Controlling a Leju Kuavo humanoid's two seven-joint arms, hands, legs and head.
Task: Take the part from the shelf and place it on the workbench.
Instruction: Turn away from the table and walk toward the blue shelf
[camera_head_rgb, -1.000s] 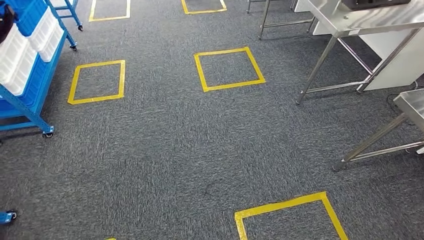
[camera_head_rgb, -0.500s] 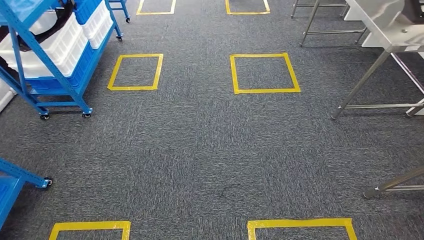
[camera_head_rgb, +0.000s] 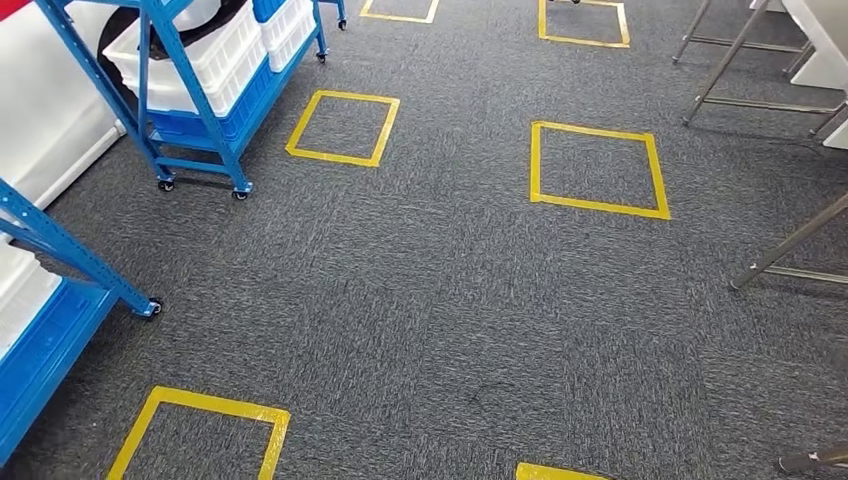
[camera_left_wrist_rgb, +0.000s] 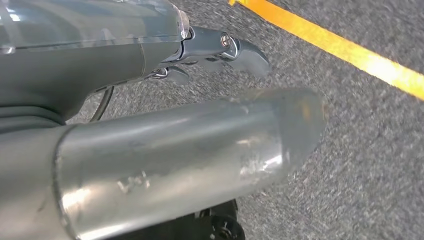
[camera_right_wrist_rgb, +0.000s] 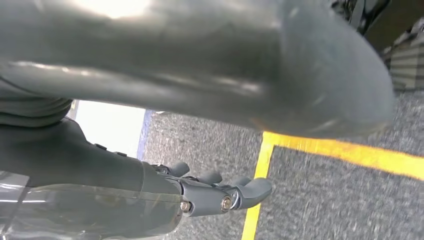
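Note:
A blue wheeled shelf (camera_head_rgb: 190, 110) stands at the upper left of the head view, carrying white bins (camera_head_rgb: 205, 65). A dark curved object (camera_head_rgb: 150, 40) lies across the top bin; I cannot make out what it is. Steel workbench legs (camera_head_rgb: 785, 245) show along the right edge. My left hand (camera_left_wrist_rgb: 100, 65) hangs above the grey carpet with its fingers (camera_left_wrist_rgb: 235, 47) stretched out and nothing in it. My right hand (camera_right_wrist_rgb: 100, 165) hangs the same way, fingers (camera_right_wrist_rgb: 245, 192) extended over a yellow tape line, holding nothing.
A second blue shelf (camera_head_rgb: 45, 310) with a white bin fills the lower left corner. Yellow tape squares (camera_head_rgb: 597, 168) mark the carpet in rows. More table legs (camera_head_rgb: 730, 60) stand at the upper right. A white wall panel (camera_head_rgb: 50, 110) runs behind the shelves.
The whole picture has shifted: the camera has turned left. The blue shelves now stand further into view and the workbenches have slid to the right edge.

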